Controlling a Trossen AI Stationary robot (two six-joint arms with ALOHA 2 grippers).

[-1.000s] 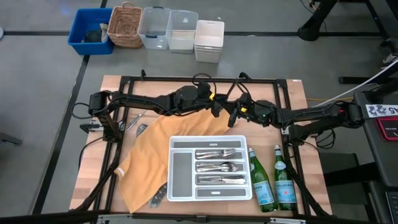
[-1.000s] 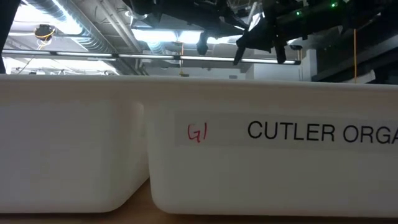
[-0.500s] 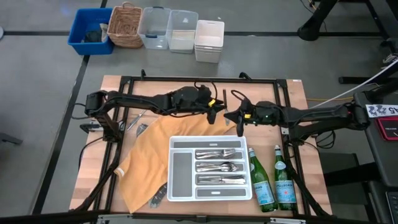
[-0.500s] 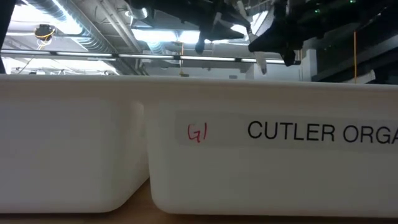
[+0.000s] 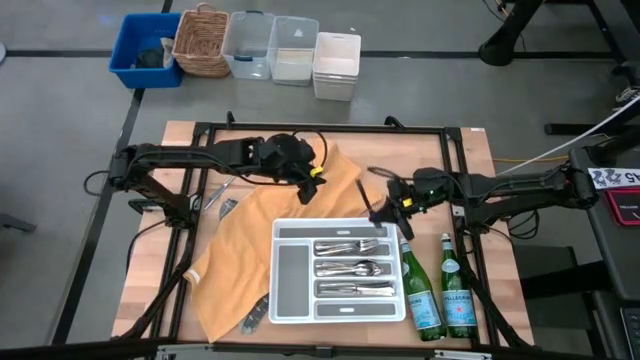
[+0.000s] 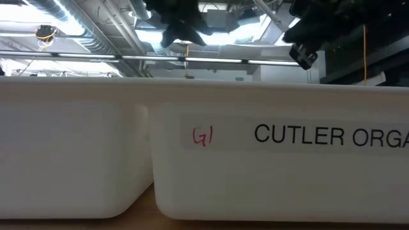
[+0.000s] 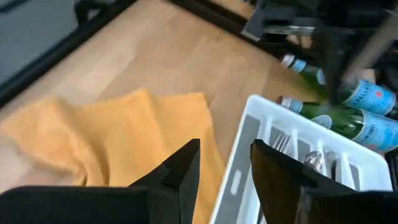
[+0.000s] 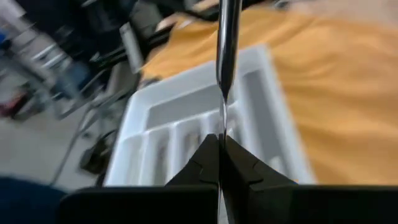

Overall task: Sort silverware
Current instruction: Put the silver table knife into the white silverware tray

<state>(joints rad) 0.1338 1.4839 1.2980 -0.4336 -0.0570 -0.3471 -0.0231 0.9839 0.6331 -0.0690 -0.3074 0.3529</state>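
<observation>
- A wooden table [image 5: 150, 270] carries an orange cloth [image 5: 240, 240] and a white divided tray [image 5: 338, 311]; the tray's wall reads "CUTLER ORGA…" with a red "G1" beside it.
- Silverware [image 5: 352, 268] lies in the tray's slots.
- Two green bottles [image 5: 441, 295] stand just beside the tray — labels too small to read.
- The right gripper [image 5: 385, 215], over the tray's far corner, is pinched tight on a dark-handled utensil [image 8: 227, 43].
- The left gripper [image 5: 308, 186] hangs over the cloth beyond the tray, fingers [image 7: 180, 171] spread and empty.
</observation>
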